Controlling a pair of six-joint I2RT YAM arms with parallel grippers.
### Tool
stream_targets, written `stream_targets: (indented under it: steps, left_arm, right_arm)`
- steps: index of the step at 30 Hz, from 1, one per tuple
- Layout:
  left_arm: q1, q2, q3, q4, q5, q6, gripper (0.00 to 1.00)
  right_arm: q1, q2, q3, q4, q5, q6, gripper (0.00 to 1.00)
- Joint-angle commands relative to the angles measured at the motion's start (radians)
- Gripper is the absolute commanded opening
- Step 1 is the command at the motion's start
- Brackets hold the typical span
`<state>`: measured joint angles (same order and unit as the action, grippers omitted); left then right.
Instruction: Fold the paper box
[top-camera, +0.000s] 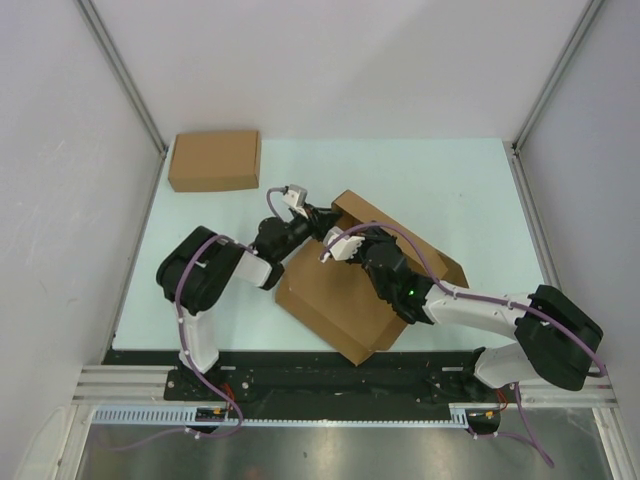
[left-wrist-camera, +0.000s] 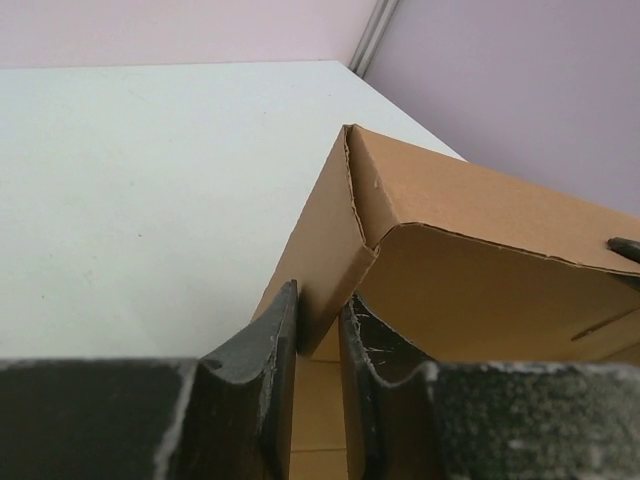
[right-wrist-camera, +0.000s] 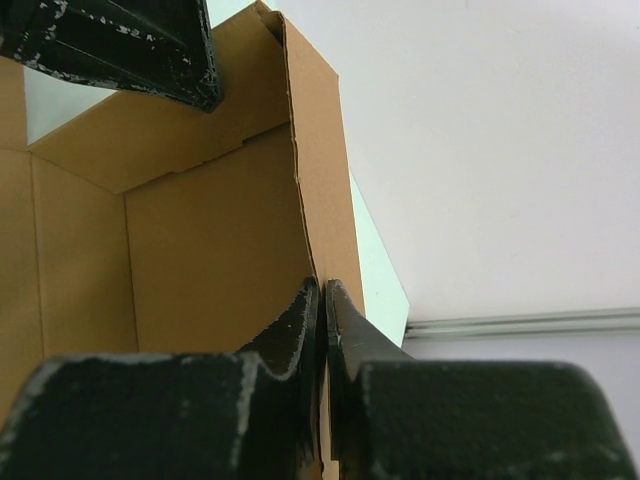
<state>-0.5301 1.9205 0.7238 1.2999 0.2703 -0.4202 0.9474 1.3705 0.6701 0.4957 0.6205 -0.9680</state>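
Note:
The paper box (top-camera: 340, 300) lies partly folded in the middle of the table, brown cardboard with one wall raised at its far corner. In the left wrist view my left gripper (left-wrist-camera: 320, 295) has its fingers closed on a folded corner flap of the box (left-wrist-camera: 470, 260). The right wrist view shows my right gripper (right-wrist-camera: 323, 285) pinching the thin upright wall of the box (right-wrist-camera: 200, 250), jaws nearly touching. From above, the left gripper (top-camera: 322, 222) and the right gripper (top-camera: 335, 248) meet close together at that far corner. The left gripper's finger (right-wrist-camera: 130, 45) shows at the top of the right wrist view.
A second, ready-made flat brown box (top-camera: 215, 160) lies at the far left corner of the pale green table (top-camera: 450, 190). White walls with metal posts enclose the table on three sides. Both arm bases sit at the near edge.

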Motion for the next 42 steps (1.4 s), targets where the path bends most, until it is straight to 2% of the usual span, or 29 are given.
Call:
stream_targets:
  steps: [1, 4, 7, 11, 12, 13, 14, 16, 18, 21, 26, 34, 40, 42]
  left_arm:
    - [-0.013, -0.017, -0.012, 0.111, -0.104, 0.009, 0.2]
    - [-0.034, -0.031, -0.012, 0.082, -0.157, 0.037, 0.29]
    - [-0.062, -0.046, -0.009, 0.059, -0.21, 0.08, 0.35]
    - [-0.074, -0.041, -0.004, 0.065, -0.261, 0.072, 0.36]
    - [-0.077, -0.04, -0.003, 0.07, -0.267, 0.07, 0.35]
    - [-0.08, -0.038, -0.003, 0.07, -0.267, 0.07, 0.29]
    - [-0.085, -0.037, -0.004, 0.067, -0.298, 0.078, 0.27]
    - [-0.087, -0.04, -0.007, 0.062, -0.319, 0.083, 0.2]
    - [-0.09, -0.043, -0.011, 0.055, -0.329, 0.087, 0.2]
    - [-0.09, -0.048, -0.007, 0.042, -0.342, 0.095, 0.19]
    - [-0.094, -0.055, -0.009, 0.032, -0.365, 0.106, 0.19]
    - [-0.108, -0.064, -0.024, 0.048, -0.388, 0.121, 0.19]
    - [-0.119, -0.078, -0.027, 0.053, -0.404, 0.147, 0.2]
    - [-0.128, -0.084, -0.026, 0.053, -0.416, 0.159, 0.2]
  right_arm:
    - [0.031, 0.01, -0.001, -0.091, -0.084, 0.084, 0.05]
    - [0.031, 0.025, 0.006, -0.097, -0.079, 0.087, 0.04]
    - [0.03, 0.027, 0.006, -0.094, -0.088, 0.087, 0.02]
    - [0.03, 0.039, 0.009, -0.097, -0.088, 0.063, 0.02]
    - [0.031, 0.045, 0.008, -0.092, -0.084, 0.06, 0.02]
    - [0.031, 0.044, 0.008, -0.088, -0.081, 0.06, 0.03]
    - [0.033, 0.047, 0.009, -0.082, -0.068, 0.06, 0.06]
    - [0.036, 0.039, 0.009, -0.049, -0.051, 0.078, 0.21]
    - [0.039, 0.027, 0.025, -0.068, -0.041, 0.107, 0.36]
    - [0.053, 0.001, 0.048, -0.069, -0.031, 0.115, 0.49]
    - [0.113, -0.031, 0.106, -0.055, 0.019, 0.1, 0.58]
    - [0.119, -0.116, 0.201, -0.014, 0.032, 0.21, 0.6]
    - [0.042, -0.149, 0.23, -0.037, -0.014, 0.371, 0.57]
    - [-0.008, -0.139, 0.253, -0.061, -0.025, 0.483, 0.52]
